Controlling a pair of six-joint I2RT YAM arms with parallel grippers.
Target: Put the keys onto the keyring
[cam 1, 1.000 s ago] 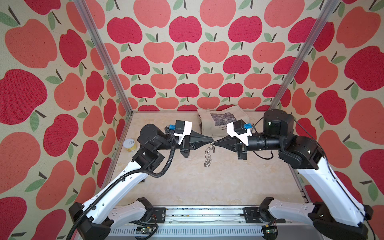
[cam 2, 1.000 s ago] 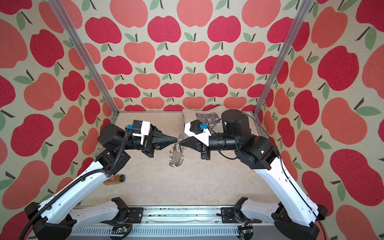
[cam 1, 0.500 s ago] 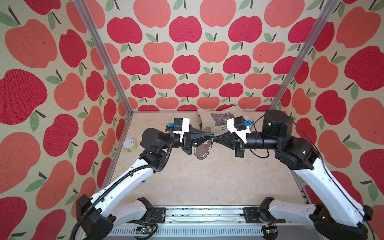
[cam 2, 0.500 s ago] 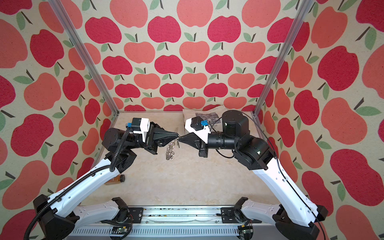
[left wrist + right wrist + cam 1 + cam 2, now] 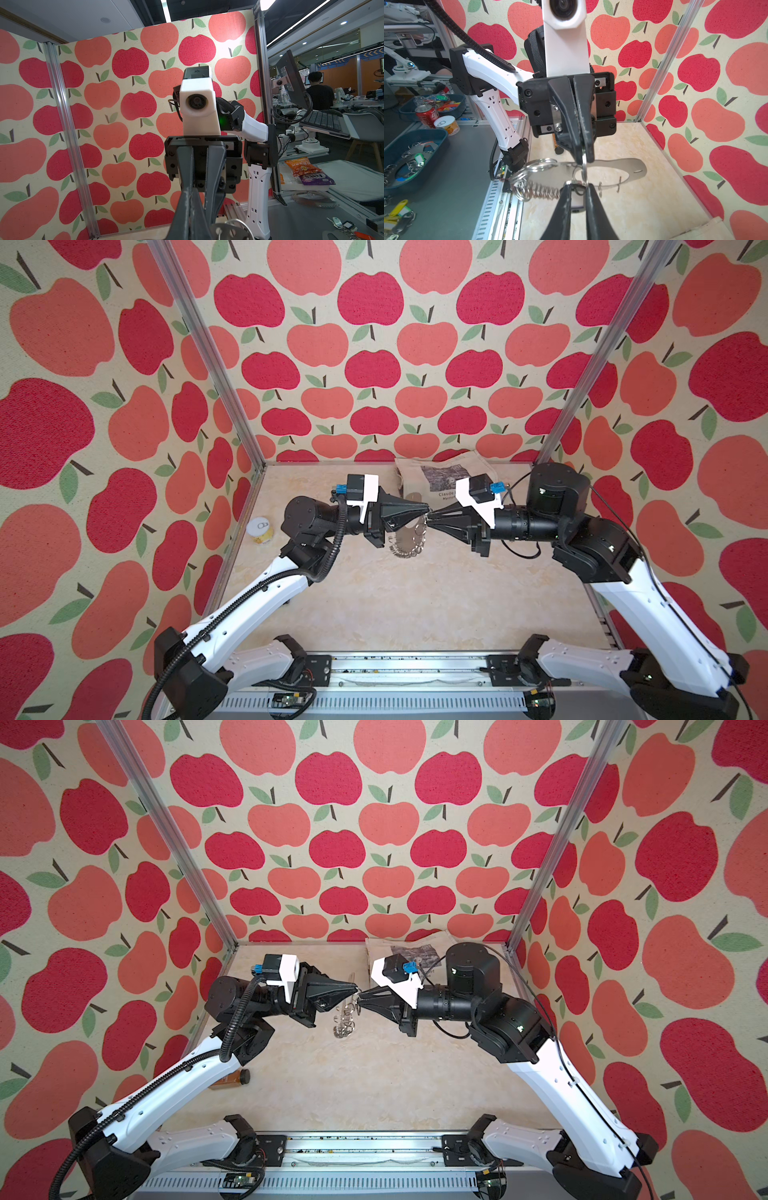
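1. Both top views, counted: two arms, one keyring (image 5: 409, 540), one yellow can (image 5: 259, 531), one cloth bag (image 5: 440, 477), and one amber bottle (image 5: 230, 1079) that shows in a top view only. The left gripper (image 5: 423, 512) and right gripper (image 5: 433, 517) meet tip to tip in the air. The keyring hangs just under the left tip, clear of the floor.
2. Left wrist view: the left gripper's jaws are pressed together. One silver ring shows just past its tip.
3. Right wrist view, counted: one plate and one set of keys (image 5: 577, 202); the fringe rings (image 5: 537, 193) are too many to count. The left jaws are clamped on a single ring. The right jaws stand a narrow gap apart with the keys between them, and I cannot tell whether they pinch.
4. Handling advice, as I judge it: hold the left clamp firm with the ring edge-on to the right tip. Draw the right gripper straight back only once the keys visibly ride the ring, because a sideways tug would swing the plate.
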